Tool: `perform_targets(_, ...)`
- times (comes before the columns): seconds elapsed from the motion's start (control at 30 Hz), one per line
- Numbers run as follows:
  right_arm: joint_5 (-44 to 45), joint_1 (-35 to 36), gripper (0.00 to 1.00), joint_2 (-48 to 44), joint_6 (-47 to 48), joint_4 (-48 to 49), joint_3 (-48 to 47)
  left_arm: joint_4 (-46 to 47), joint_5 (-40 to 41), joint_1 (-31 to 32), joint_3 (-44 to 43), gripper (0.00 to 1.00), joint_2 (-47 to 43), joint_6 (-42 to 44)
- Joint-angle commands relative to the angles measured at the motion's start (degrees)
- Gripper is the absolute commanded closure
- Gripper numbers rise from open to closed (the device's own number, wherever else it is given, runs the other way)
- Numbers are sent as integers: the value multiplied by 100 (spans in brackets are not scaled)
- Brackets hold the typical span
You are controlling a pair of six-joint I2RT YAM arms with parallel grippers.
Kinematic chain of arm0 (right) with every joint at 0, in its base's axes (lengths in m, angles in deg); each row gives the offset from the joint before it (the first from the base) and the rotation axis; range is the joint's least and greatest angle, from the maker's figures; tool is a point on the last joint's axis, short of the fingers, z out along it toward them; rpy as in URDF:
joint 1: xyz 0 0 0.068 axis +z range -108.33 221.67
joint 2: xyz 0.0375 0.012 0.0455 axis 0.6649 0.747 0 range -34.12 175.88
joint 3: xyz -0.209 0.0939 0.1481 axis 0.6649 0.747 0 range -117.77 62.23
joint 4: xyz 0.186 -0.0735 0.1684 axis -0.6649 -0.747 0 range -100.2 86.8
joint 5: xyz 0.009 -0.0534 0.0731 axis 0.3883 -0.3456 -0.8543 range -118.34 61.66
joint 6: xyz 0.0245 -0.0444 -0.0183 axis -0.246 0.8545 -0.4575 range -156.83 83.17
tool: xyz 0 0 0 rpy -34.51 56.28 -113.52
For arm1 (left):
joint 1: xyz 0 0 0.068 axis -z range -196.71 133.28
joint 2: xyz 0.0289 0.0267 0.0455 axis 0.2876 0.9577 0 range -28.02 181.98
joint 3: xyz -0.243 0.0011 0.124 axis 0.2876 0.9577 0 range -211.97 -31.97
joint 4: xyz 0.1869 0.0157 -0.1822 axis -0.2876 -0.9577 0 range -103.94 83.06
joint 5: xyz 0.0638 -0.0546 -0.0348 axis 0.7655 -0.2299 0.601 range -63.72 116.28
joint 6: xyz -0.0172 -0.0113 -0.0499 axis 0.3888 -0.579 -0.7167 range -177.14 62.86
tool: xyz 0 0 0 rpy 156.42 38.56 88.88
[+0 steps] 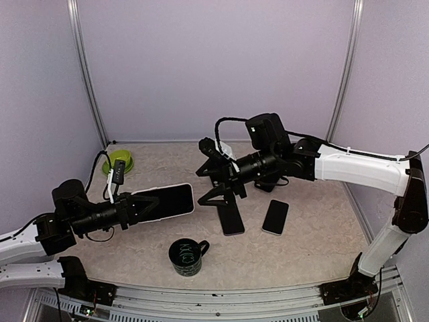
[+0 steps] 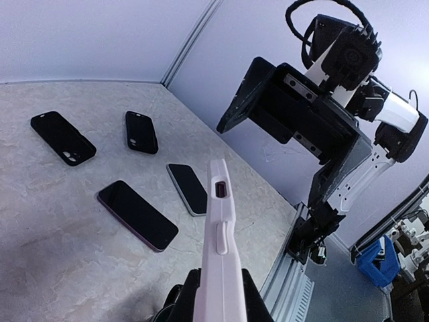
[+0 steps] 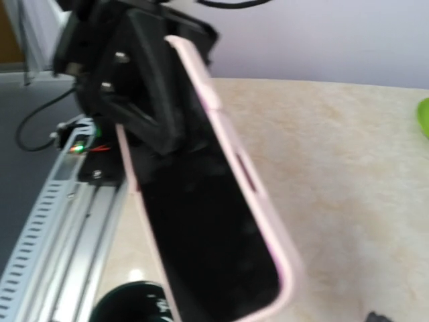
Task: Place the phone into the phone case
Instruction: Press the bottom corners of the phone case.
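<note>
**Cased phone up off the table, right claw spread wide beside it**

The left gripper point(image 1: 143, 203) is pinching the pink phone case point(image 2: 221, 261) by its left end, holding it up off the table point(image 1: 322, 235), left of centre. A dark phone point(image 3: 201, 235) fills the case from rim to rim. From the left wrist view I get only the case's thin side edge.

The right gripper point(image 1: 209, 173) hangs at the case's free right end, its fingers splayed wide with nothing between them. The lower finger is just beside that end. I can't tell whether they touch.

Right of the case, a loose dark phone point(image 1: 231, 218) and a second phone point(image 1: 275, 217) lie flat with a bare strip between them. Farther back, two black cases point(image 2: 62, 137) lie apart from each other. A black mug point(image 1: 186, 257) stands close to the near edge, nearer than the held case and clear of it. A green bowl point(image 1: 117, 162) sits in the far left corner. The near right stretch of table is bare.
</note>
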Motion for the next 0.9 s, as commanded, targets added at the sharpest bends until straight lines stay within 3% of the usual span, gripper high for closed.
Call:
perform_targets(0.0, 314, 21, 4, -50, -182, 305, 145, 776, 75, -27, -130, 100, -244, -197)
perform_targets(0.2, 69, 12, 5, -18, -1076, 749, 279, 972, 115, -27, -77, 100, -507, -196)
perform_targets(0.43, -1129, 12, 13, 262, -2169, 1105, 205, 1045, 149, -27, -98, 100, -481, -150)
perform_targets(0.87, -2025, 4, 48, 1064, -3897, 1913, -89, 1149, 241, -26, -87, 100, -392, -80)
